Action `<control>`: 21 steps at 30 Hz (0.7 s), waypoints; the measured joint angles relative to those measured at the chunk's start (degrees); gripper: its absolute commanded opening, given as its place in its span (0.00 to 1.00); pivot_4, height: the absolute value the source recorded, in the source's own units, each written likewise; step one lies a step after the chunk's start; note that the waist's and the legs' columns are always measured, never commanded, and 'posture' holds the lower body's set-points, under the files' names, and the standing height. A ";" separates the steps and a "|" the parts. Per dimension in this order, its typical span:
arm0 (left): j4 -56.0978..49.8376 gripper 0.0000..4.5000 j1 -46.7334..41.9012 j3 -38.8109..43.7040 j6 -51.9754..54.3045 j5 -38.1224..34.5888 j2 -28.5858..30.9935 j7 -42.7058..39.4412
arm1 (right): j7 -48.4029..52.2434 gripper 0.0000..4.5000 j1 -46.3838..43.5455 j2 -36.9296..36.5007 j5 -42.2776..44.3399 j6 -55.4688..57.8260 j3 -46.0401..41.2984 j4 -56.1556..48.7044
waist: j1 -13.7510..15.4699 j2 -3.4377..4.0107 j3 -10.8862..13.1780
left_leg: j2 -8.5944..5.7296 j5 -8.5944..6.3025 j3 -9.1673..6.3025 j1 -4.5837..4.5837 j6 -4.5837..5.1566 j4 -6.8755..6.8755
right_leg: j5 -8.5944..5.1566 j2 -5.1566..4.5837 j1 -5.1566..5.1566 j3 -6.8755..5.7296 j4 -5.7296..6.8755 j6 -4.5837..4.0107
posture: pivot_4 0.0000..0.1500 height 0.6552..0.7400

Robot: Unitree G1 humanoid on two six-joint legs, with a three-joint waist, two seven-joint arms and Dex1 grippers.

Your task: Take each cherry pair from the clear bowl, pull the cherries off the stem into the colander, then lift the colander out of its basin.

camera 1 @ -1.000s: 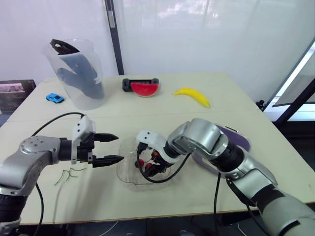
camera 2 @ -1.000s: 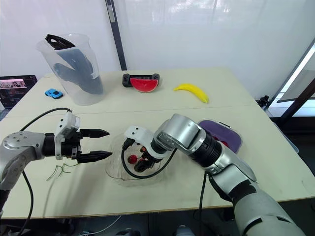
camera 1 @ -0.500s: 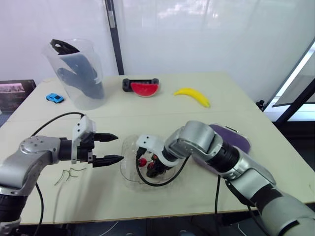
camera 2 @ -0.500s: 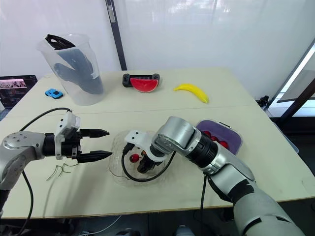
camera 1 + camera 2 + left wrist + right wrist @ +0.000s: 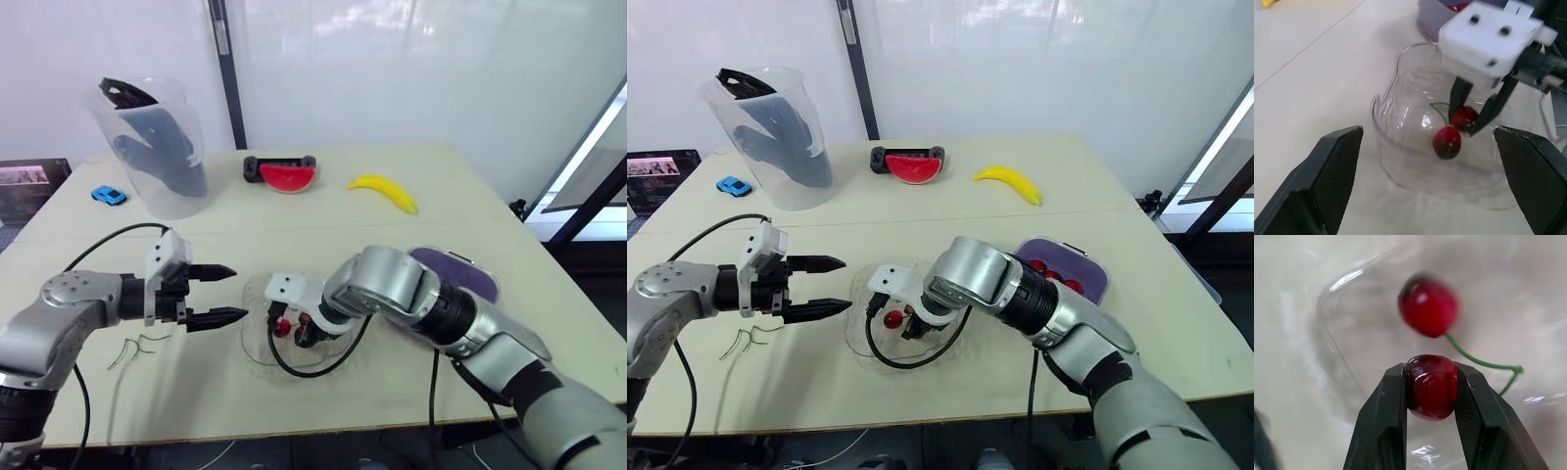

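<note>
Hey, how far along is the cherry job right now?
Partly done: bare stems lie on the table and cherries sit in the colander. In hand: right gripper is shut on a cherry pair in the clear bowl, left gripper open beside it. Left: pulling these, lifting the colander.

The left tool is held level, pointing inward, fingers spread wide. The right arm curls inward, the right tool pinching a cherry.
</note>
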 measured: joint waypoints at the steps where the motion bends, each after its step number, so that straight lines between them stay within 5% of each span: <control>1: 0.02 1.00 -0.05 0.00 0.00 -0.01 -0.05 -0.01 | 1.16 0.24 -0.73 -1.36 -0.85 -2.25 0.72 -1.26 | 0.00 0.00 0.00 | 0.00 0.00 -0.01 0.00 0.00 0.00 | 0.00 0.00 0.00 0.00 0.00 0.00 | 1.00 1.00; 8: 0.93 1.00 -2.63 0.32 1.38 -1.45 -2.98 1.72 | 12.35 0.24 -0.45 -12.00 -8.26 -24.23 -1.15 -8.89 | 0.08 -0.01 0.00 | 0.02 -0.01 0.00 -0.01 0.01 0.01 | 0.00 0.03 0.02 -0.01 -0.02 0.01 | 1.00 1.00; 15: 4.08 1.00 -14.01 4.68 7.87 -8.94 -9.38 9.69 | 18.88 0.24 5.29 -22.72 -24.36 -54.50 -7.67 -9.64 | 0.81 -0.07 0.00 | -0.01 -0.02 0.04 -0.01 0.04 0.11 | -0.01 0.02 0.10 -0.01 -0.04 0.01 | 1.00 1.00; 21: 4.61 1.00 -23.13 5.86 14.05 -16.09 -15.92 18.07 | 4.32 0.24 12.59 -21.13 -46.86 -76.87 -9.66 -3.46 | 0.96 -0.12 -0.02 | -0.02 0.04 0.11 -0.01 -0.06 0.13 | 0.00 0.01 0.03 0.05 0.01 0.01 | 1.00 1.00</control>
